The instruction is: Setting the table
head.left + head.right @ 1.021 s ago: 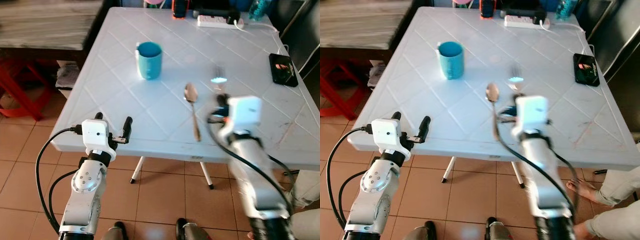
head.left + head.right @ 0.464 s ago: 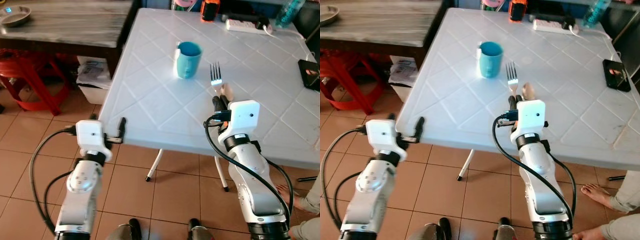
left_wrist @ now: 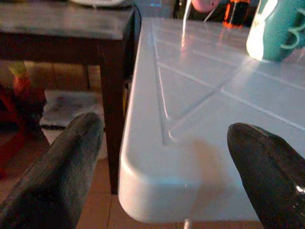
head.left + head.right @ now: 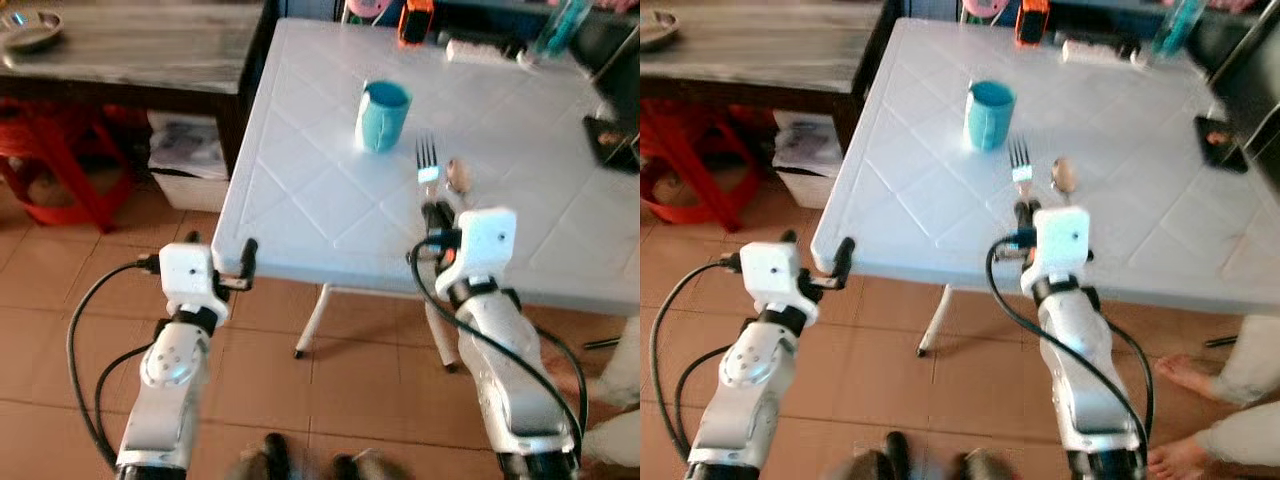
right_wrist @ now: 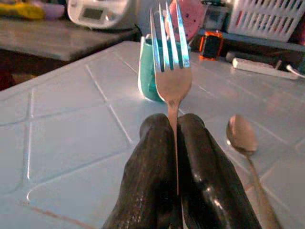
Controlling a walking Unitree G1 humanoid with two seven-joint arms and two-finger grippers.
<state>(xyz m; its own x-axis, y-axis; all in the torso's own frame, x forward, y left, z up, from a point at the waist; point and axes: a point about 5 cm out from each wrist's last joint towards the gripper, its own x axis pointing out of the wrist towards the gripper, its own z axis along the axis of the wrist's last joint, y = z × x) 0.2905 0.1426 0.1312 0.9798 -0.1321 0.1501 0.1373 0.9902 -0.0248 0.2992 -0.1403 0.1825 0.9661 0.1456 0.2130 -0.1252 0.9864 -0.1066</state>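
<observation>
A white plastic table (image 4: 300,190) with a diamond-grooved top fills the upper right of the head views, standing on terracotta floor tiles, with a dark wooden bench (image 4: 130,50) at the upper left. Your right tool (image 5: 174,129) is pinched shut on the handle of a silver metal fork (image 5: 170,62), tines pointing away from the robot, held over the near part of the table at centre right. Just beside it, toward the right of the frame, a silver metal spoon (image 4: 458,176) lies flat on the table, and a teal ceramic mug (image 4: 383,114) stands beyond the fork, near the upper centre. Your left tool (image 3: 167,171) hangs with its fingers spread wide around the table's near left corner, carrying nothing.

The grip looks thin: the fork is caught only along its narrow handle, so it could pivot or slip if you lower it fast. Setting it down too close to the spoon may knock the spoon askew. The head views are slightly blurred, so judge the height from the wrist view before releasing.
</observation>
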